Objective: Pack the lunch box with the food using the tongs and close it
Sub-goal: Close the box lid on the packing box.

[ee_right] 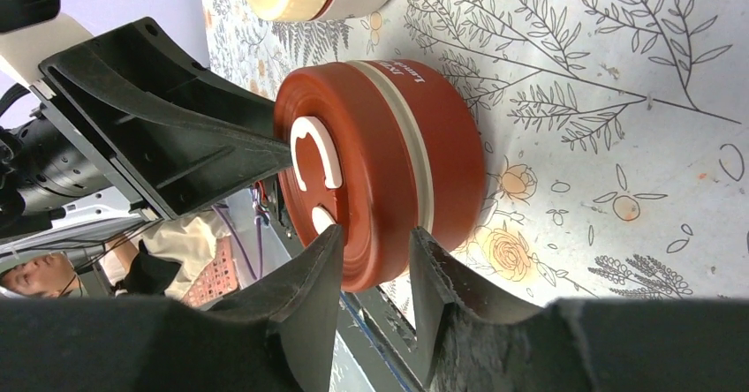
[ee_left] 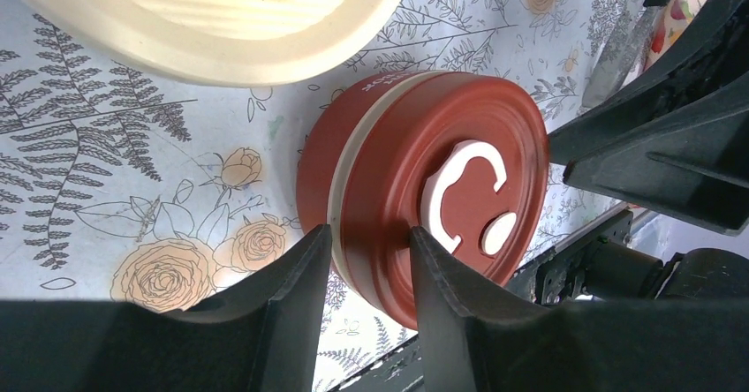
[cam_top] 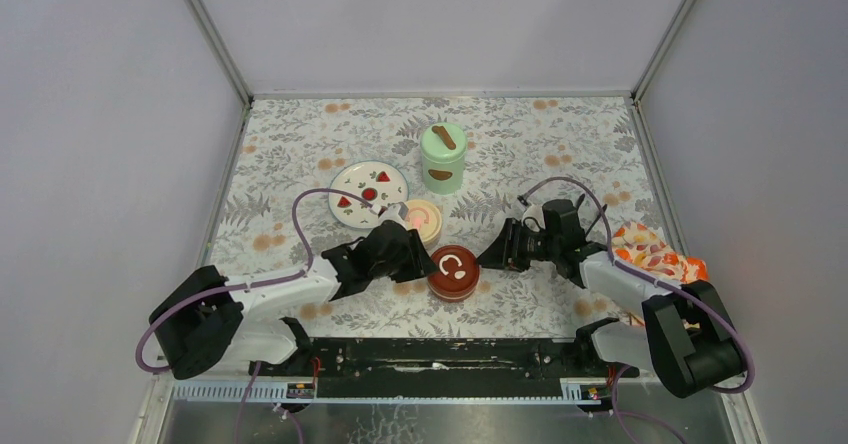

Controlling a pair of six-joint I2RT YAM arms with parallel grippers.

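The dark-red lidded bowl (cam_top: pixel 453 272) of the lunch box stands near the front, lid on. My left gripper (cam_top: pixel 418 257) (ee_left: pixel 369 233) comes at it from the left and is shut on the lid's rim. One finger sits at the cream band and the other on the lid's top. From the right, my right gripper (cam_top: pixel 490 256) (ee_right: pixel 377 231) stands part open at the same rim. Behind stand the cream-lidded bowl (cam_top: pixel 423 221) and the mint-green jar (cam_top: pixel 443 157), with its lid on. No food is in view; the tongs lie partly hidden behind my right arm.
A white plate (cam_top: pixel 368 194) with red fruit pictures lies left of the jar. An orange patterned cloth (cam_top: pixel 655 249) lies at the right edge beside my right arm. The black base rail (cam_top: pixel 440 354) runs along the near edge.
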